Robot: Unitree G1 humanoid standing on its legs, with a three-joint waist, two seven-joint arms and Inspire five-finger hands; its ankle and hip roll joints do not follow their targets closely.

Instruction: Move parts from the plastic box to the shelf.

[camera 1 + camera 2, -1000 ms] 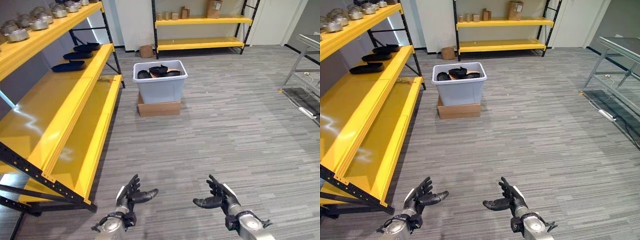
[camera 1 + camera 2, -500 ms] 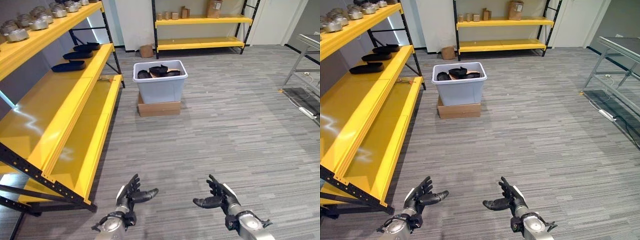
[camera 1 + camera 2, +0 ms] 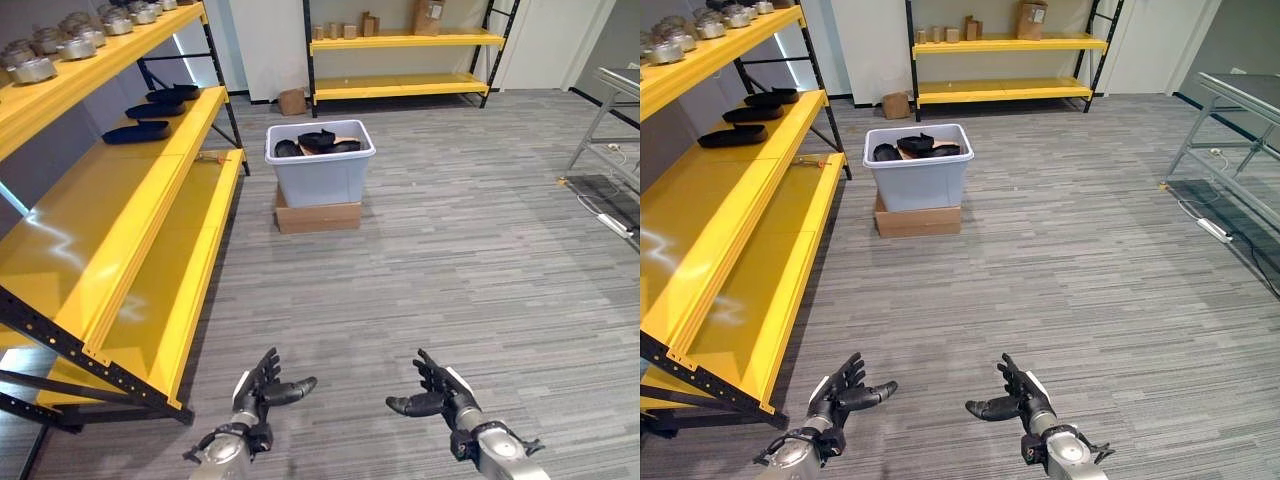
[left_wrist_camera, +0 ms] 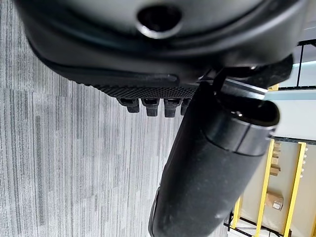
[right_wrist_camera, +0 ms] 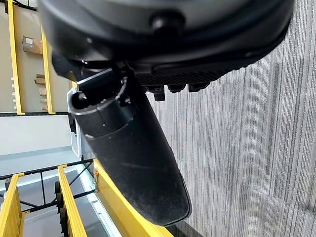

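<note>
In the left eye view the plastic box (image 3: 320, 170) stands on a flat cardboard box (image 3: 318, 215) on the floor, well ahead of both hands and a little toward the shelf (image 3: 120, 230) on the left; the dark parts (image 3: 318, 142) lie heaped inside it. The left hand (image 3: 258, 392) and the right hand (image 3: 432, 392) hover high over the carpet, palms turned toward each other, fingers spread and holding nothing. The box sits roughly between their lines of reach, perhaps a touch nearer the left hand's side. In the right eye view a few parts (image 3: 732, 136) already lie on the shelf's middle level, beyond the box's near edge. The left wrist view shows the thumb (image 4: 212, 163) stretched out and the fingers (image 4: 153, 104) straight, over bare carpet. The right wrist view shows the same: thumb (image 5: 133, 153) extended, fingers (image 5: 177, 88) straight, empty. Judging from this, the robot must first close the gap to the box.
</note>
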